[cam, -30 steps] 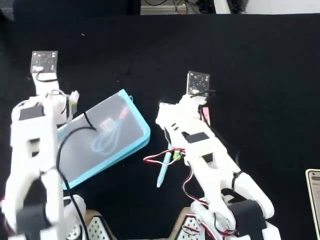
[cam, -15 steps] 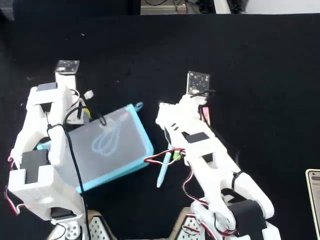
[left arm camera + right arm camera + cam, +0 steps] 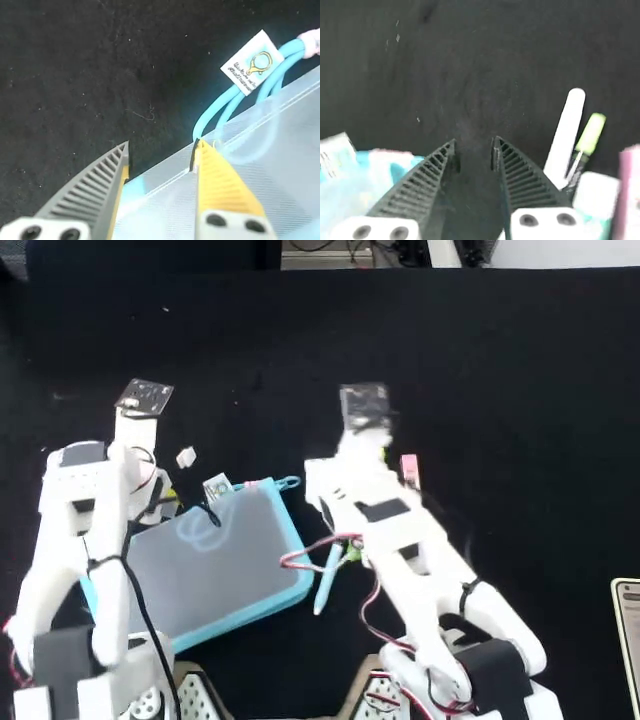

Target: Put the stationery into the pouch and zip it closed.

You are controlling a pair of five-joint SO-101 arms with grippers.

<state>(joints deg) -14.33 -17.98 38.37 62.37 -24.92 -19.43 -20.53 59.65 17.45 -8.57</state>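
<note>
The translucent pouch [image 3: 225, 565] with a blue border lies flat at the front left. Its blue cord loop [image 3: 235, 102] and white tag [image 3: 248, 63] hang off the far corner. My left gripper [image 3: 160, 148] is open at the pouch's far left corner, with the pouch edge [image 3: 165, 180] between its fingers and the yellow finger resting on the plastic. My right gripper [image 3: 473, 145] hovers over bare black cloth just right of the pouch, open by a narrow gap and holding nothing. A blue pen [image 3: 326, 582] lies beside the right arm. A white pen [image 3: 565, 131], a green highlighter [image 3: 588, 134] and a pink item [image 3: 409, 470] lie close by.
The table [image 3: 520, 390] is covered in black cloth. A small white piece [image 3: 185, 457] lies behind the pouch. A white-edged object [image 3: 628, 625] sits at the right edge. The right arm's body [image 3: 420, 570] stretches over the front middle, with loose wires above the blue pen.
The left arm swung right and nearer, and the pouch turned and slid with it toward the front. The right wrist shifted left toward the pouch.
</note>
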